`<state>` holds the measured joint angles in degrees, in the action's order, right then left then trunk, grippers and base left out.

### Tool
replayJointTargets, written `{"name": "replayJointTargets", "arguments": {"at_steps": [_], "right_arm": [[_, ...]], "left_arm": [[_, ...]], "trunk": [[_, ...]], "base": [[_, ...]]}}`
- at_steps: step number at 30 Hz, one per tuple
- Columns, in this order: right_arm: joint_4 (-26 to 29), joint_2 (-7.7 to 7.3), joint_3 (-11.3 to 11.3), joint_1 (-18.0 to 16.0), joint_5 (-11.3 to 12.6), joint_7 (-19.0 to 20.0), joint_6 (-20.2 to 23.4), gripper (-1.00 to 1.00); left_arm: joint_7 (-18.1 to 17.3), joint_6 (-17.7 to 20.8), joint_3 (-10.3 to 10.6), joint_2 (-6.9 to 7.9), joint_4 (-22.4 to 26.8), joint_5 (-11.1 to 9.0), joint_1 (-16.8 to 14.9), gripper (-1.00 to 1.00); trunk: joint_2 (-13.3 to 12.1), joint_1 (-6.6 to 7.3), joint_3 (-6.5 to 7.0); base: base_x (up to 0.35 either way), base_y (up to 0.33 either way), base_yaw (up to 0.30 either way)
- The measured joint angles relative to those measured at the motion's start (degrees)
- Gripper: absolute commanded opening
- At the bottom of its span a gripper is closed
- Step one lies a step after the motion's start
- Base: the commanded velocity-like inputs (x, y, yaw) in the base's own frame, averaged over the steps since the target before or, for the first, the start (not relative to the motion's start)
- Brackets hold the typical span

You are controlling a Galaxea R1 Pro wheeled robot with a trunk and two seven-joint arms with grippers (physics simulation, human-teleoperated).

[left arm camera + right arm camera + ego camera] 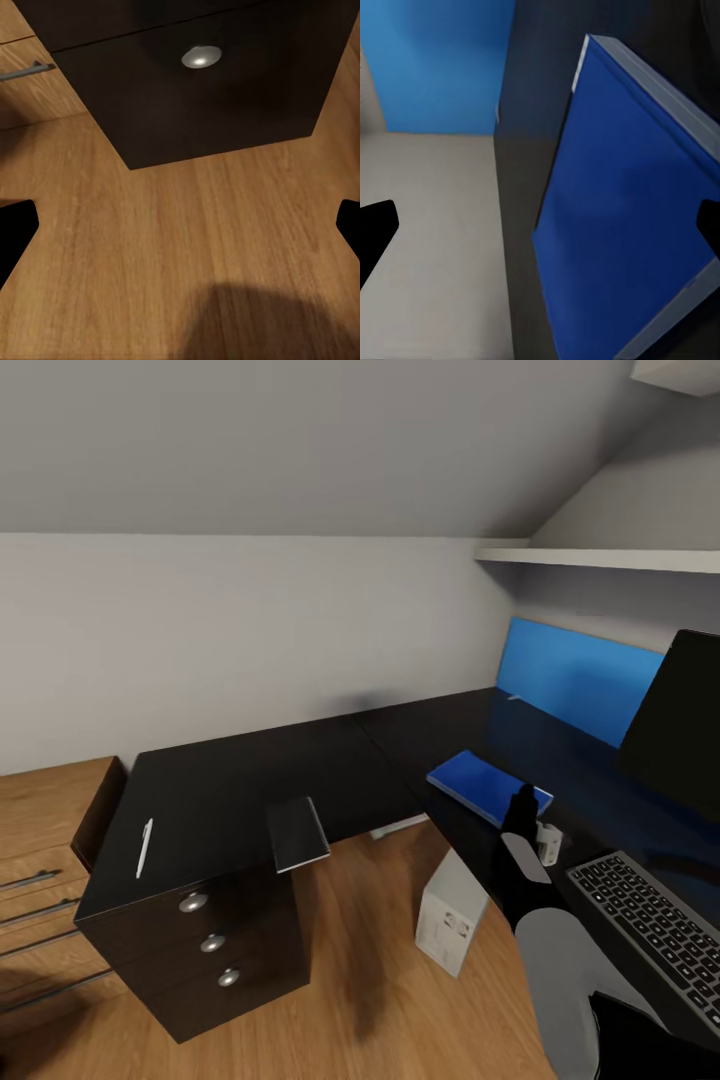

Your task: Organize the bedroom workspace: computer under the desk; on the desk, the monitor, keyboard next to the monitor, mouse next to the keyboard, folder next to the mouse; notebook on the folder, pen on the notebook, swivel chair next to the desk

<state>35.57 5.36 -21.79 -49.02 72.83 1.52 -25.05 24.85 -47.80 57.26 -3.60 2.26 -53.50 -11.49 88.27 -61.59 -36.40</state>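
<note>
The blue folder lies flat on the black desk, in front of the monitor and beyond the keyboard. My right gripper hovers open just over the folder's near corner. The right wrist view has the folder between the spread fingertips. On the desk's left wing lie the white pen and the notebook, which overhangs the front edge. The pale computer stands on the floor under the desk. My left gripper is open, low over the floor before the desk drawers.
A low oak drawer unit stands against the desk's left end. A blue panel lines the wall behind the monitor, with a white shelf above. Wood floor fills the desk's inner corner.
</note>
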Motion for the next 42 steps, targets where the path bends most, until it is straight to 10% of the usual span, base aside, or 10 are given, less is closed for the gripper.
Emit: {"name": "replayJointTargets", "arguments": {"at_steps": [30,42], "right_arm": [[-1.61,1.72,3.59,0.21,-0.78,1.81,0.17,1.0],[-3.71,1.93,16.25,0.34,-0.74,1.76,0.37,1.0]], "left_arm": [[0.0,0.08,0.0,0.01,0.0,-0.01,0.01,1.0],[0.0,0.08,-0.03,0.08,0.01,-0.09,0.01,1.0]], "trunk": [[0.0,0.0,1.78],[0.0,0.0,2.22]], "base": [[0.0,0.0,0.19],[0.0,0.0,0.258]]}}
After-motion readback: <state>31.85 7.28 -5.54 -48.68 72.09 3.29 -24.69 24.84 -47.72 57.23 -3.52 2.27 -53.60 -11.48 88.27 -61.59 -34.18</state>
